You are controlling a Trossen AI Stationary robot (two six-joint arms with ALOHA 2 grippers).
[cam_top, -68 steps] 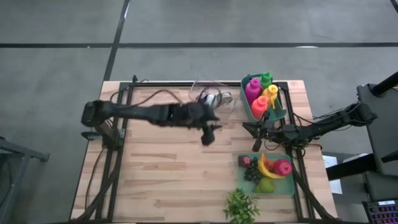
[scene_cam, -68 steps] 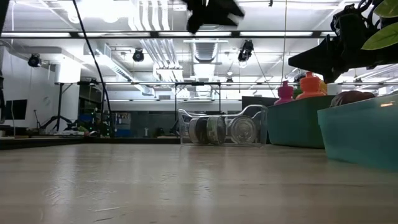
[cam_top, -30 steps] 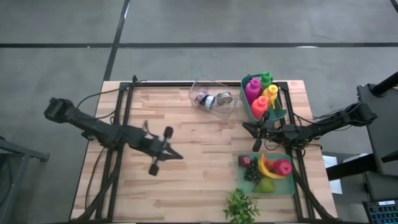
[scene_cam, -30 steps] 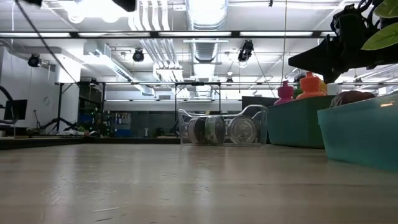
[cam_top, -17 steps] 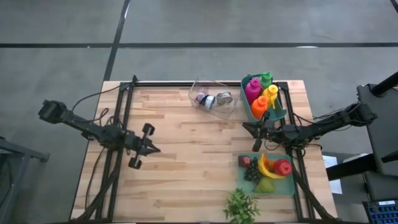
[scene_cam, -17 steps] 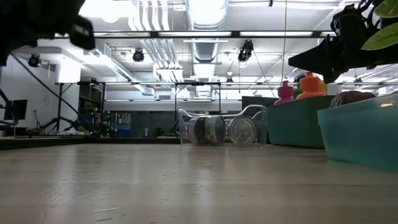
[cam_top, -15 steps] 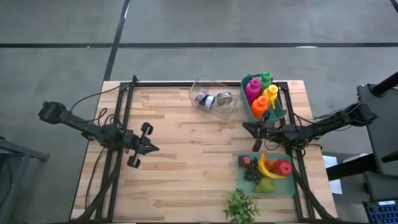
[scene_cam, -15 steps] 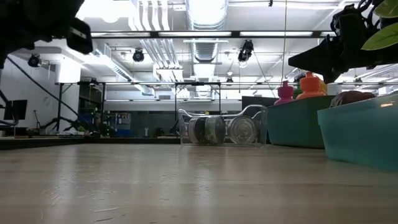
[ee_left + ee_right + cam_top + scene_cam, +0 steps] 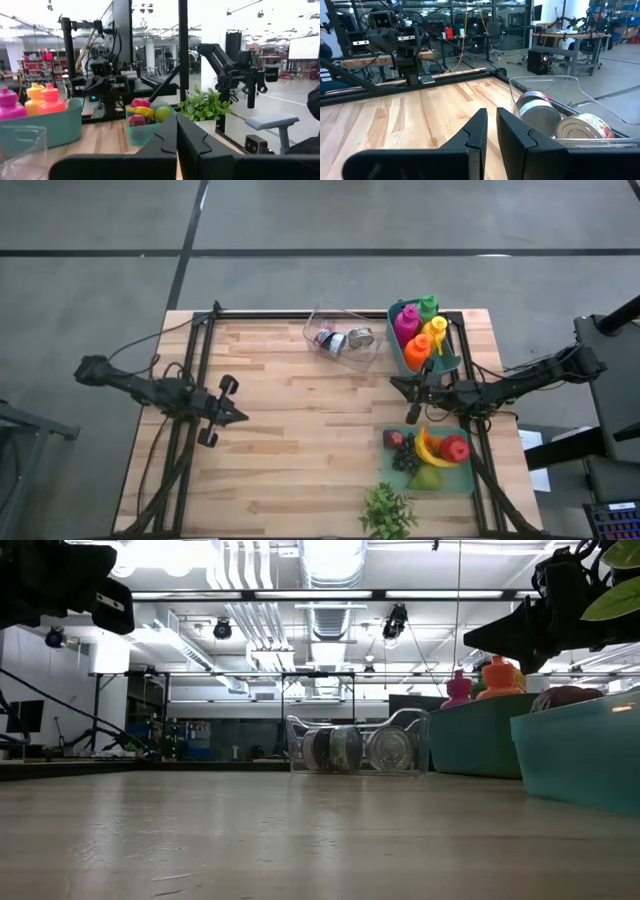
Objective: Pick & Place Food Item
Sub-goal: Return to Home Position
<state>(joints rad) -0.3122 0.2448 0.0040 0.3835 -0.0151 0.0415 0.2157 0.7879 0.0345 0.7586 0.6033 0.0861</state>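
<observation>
Both empty: left gripper pressed closed, right gripper nearly closed.

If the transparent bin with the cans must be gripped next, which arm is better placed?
Right, probably. The right pincer waits nearer the transparent bin and points toward it; the left pincer sits farther off, near the left edge of the table.

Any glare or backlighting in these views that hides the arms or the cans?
Low view: ceiling lights glare at the top, so the left arm and right arm read as black silhouettes. Right wrist view: bright reflections on the transparent bin, tuna cans plainly visible. High view: even light, no hard shadows.
</observation>
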